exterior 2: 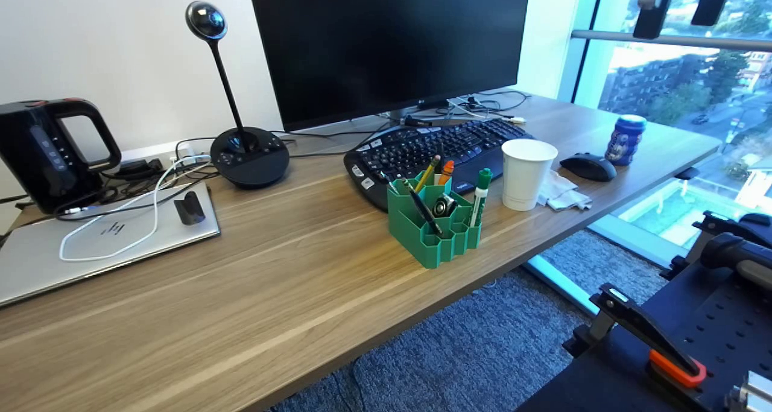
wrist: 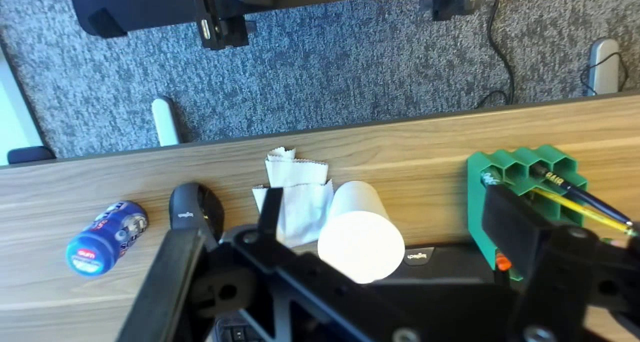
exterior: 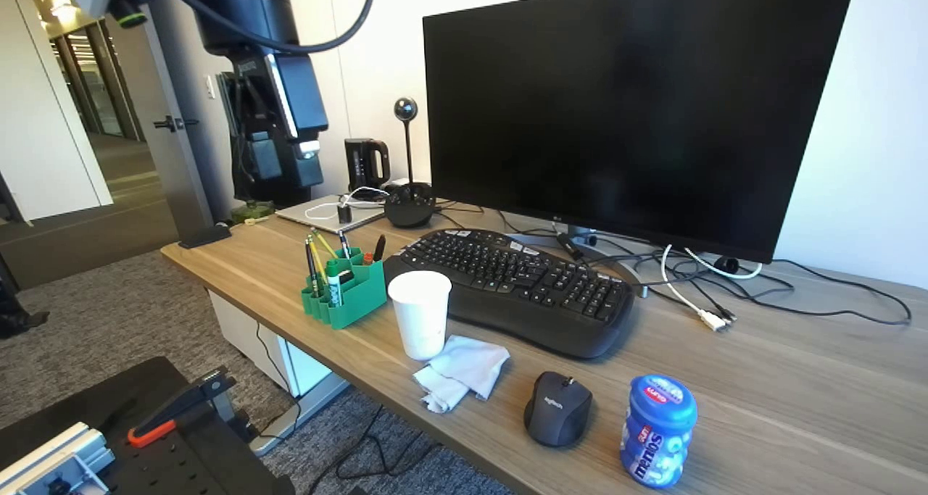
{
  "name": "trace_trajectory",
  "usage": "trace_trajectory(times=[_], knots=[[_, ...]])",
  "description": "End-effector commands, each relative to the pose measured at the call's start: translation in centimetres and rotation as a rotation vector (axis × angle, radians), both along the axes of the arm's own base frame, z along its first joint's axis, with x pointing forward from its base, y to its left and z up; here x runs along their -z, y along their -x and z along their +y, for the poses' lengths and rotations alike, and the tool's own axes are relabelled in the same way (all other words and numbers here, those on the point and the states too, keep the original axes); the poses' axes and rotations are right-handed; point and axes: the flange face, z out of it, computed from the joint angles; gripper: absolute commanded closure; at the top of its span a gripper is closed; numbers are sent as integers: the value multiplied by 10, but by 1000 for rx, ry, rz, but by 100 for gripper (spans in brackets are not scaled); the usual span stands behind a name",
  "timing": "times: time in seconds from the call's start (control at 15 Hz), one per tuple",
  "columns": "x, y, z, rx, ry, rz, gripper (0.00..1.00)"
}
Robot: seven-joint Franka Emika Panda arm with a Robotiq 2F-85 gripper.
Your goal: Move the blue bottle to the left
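Observation:
The blue bottle (exterior: 657,437) stands upright on the desk in both exterior views, next to the black mouse (exterior: 558,408). It also shows near the desk's window end (exterior 2: 625,140) in an exterior view. In the wrist view the bottle (wrist: 107,237) is at the far left, outside the jaws. My gripper (exterior 2: 681,17) is high above the desk, with its two fingers apart and nothing between them. In the wrist view the open gripper (wrist: 382,202) has the white cup below the gap between its fingers. The dark arm (exterior: 243,17) hangs at the upper left in an exterior view.
A white paper cup (exterior: 420,321) stands beside a grey cloth (exterior: 464,368). A green pen holder (exterior 2: 416,225) stands near the desk's front edge. A keyboard (exterior: 507,285) lies before a large monitor (exterior: 623,111). A laptop (exterior 2: 114,237), kettle (exterior 2: 48,152) and camera stand (exterior 2: 250,158) are farther along.

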Motion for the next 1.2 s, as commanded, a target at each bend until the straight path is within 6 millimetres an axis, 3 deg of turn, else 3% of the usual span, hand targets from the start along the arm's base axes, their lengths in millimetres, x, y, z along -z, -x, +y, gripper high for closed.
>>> trace_trajectory(times=[0.0, 0.27, 0.8, 1.13], knots=[[5, -28, -23, 46, 5, 4, 0], [7, -45, -45, 123, 23, -11, 0], [-8, -67, -111, 399, -10, -61, 0], [-6, -60, -111, 369, -21, -44, 0]])
